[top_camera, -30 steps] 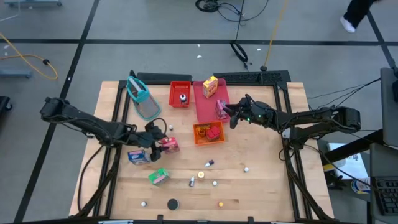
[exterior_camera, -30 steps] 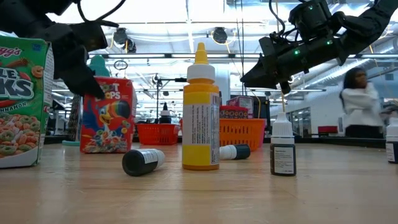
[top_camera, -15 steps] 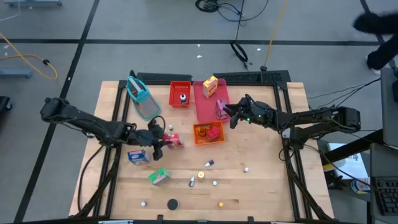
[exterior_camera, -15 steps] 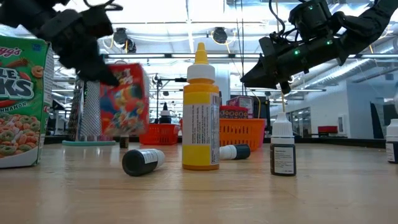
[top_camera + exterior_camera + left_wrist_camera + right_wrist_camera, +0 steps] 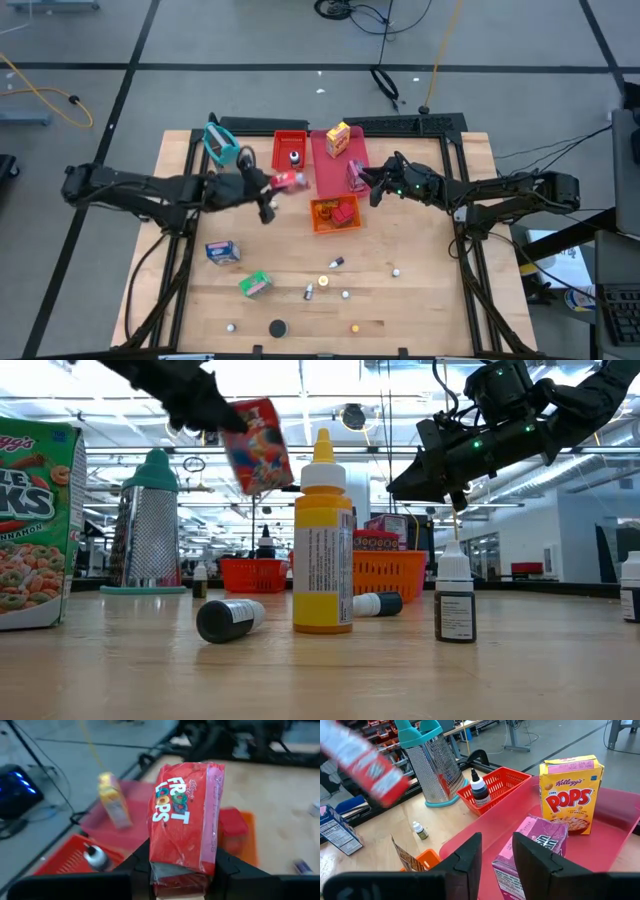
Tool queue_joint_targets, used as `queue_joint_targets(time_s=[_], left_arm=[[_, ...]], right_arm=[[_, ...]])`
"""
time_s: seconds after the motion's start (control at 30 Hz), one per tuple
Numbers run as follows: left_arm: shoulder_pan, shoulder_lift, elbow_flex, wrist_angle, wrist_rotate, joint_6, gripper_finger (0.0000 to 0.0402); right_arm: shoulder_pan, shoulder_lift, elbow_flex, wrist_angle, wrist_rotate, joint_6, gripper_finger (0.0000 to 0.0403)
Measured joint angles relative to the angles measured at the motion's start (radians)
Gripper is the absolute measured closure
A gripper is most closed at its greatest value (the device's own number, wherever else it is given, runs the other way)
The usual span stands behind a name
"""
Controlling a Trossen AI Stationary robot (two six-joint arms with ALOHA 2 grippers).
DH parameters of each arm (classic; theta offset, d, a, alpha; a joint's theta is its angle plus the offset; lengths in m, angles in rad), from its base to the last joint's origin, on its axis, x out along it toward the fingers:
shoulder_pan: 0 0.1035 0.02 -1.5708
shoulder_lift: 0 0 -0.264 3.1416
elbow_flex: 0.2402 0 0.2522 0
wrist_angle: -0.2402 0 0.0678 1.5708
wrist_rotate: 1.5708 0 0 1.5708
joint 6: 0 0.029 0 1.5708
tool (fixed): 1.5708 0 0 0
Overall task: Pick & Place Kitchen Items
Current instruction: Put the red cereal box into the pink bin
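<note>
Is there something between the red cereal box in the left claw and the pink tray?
Nothing visible blocks it. The left claw holds the red cereal box in the air, just in front of the red tray and left of the pink tray.

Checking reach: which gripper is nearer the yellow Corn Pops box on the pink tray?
Right. The right gripper is at the pink tray's edge, near the Corn Pops box; the left gripper, holding the Froot Loops box, is farther.
</note>
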Motion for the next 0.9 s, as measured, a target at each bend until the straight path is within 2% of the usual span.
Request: queue_joint_targets(time_s=[0.2, 0.53, 0.77, 0.9], left_arm=[[0.137, 0.08, 0.031, 0.138, 0.162, 0.064, 0.0299], [0.31, 0.293, 0.156, 0.167, 0.241, 0.147, 0.0298], [0.416, 0.409, 0.196, 0.277, 0.409, 0.186, 0.0298], [0.453, 0.447, 0.197, 0.33, 0.448, 0.2, 0.0298]], right_arm=[[0.0, 0.0, 0.0, 0.0, 0.0, 0.0, 0.0303], [0.0, 0.0, 0.0, 0.0, 0.0, 0.0, 0.0303], [0.0, 0.0, 0.0, -0.002, 0.0, 0.0, 0.0303], [0.0, 0.0, 0.0, -0.005, 0.0, 0.0, 0.0303]])
